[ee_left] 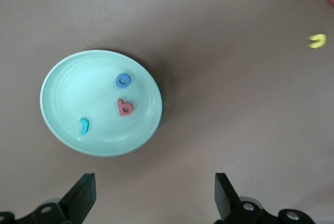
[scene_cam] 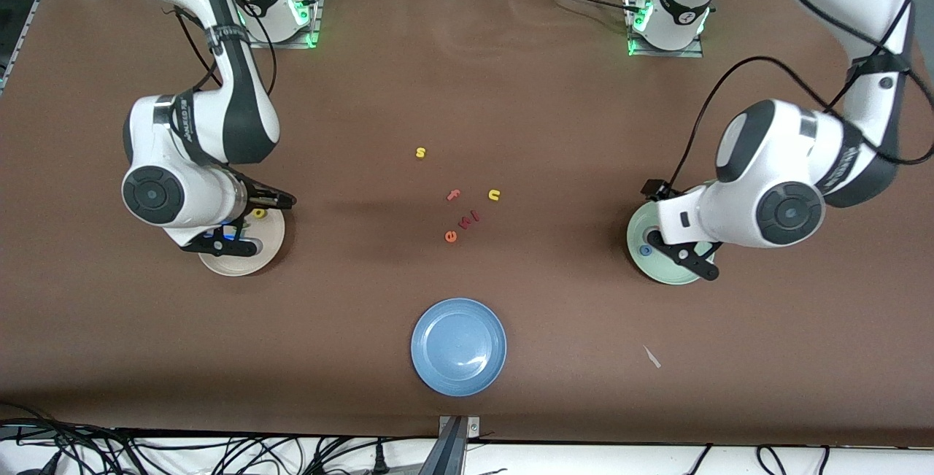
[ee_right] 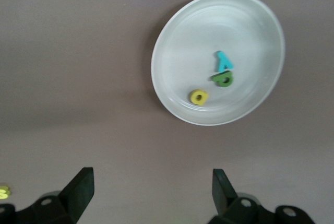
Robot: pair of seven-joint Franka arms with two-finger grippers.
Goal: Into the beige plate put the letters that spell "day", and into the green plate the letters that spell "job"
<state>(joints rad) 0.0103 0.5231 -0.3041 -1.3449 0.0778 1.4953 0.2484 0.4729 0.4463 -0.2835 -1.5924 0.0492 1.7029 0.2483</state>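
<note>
Letters for "day" all in the beige plate [ee_right: 177, 31], toward the right arm's end of the table [scene_cam: 467, 81]: teal "y" [ee_right: 223, 60], dark green "d" [ee_right: 224, 79] touching just beside it, yellow "a" [ee_right: 199, 96] a little apart. Letters for "job" all in the green plate [ee_left: 62, 93], toward the left arm's end: blue "o" [ee_left: 122, 80], pinkish-red "b" [ee_left: 124, 107] near it, teal "j" [ee_left: 83, 125] apart from both, about halfway out to the rim.

Left tool [ee_left: 154, 195] up over bare table just beside the green plate, fingers [ee_left: 83, 192] spread wide, nothing between them. Released.

Right tool [ee_right: 151, 192] up over bare table just beside the beige plate, fingers [ee_right: 81, 190] likewise spread wide, nothing gripped. Released.

In the front view both plates partly hidden under the arms' wrists; only the blue "o" and a bit of the yellow "a" visible there.

Loose letters mid-table, well apart from both plates: yellow "s" [scene_cam: 420, 152] farthest from the front camera; pink "f" [scene_cam: 453, 195] and yellow "u" [scene_cam: 494, 195] side by side, nearer; orange "e" [scene_cam: 451, 236] nearest, with two small reddish pieces [scene_cam: 468, 219] just beside it, shapes too small to read.

Blue plate [scene_cam: 458, 346] nearest the front camera, mid-table, nothing in it. Small pale scrap [scene_cam: 651, 357] on the table toward the left arm's end.
</note>
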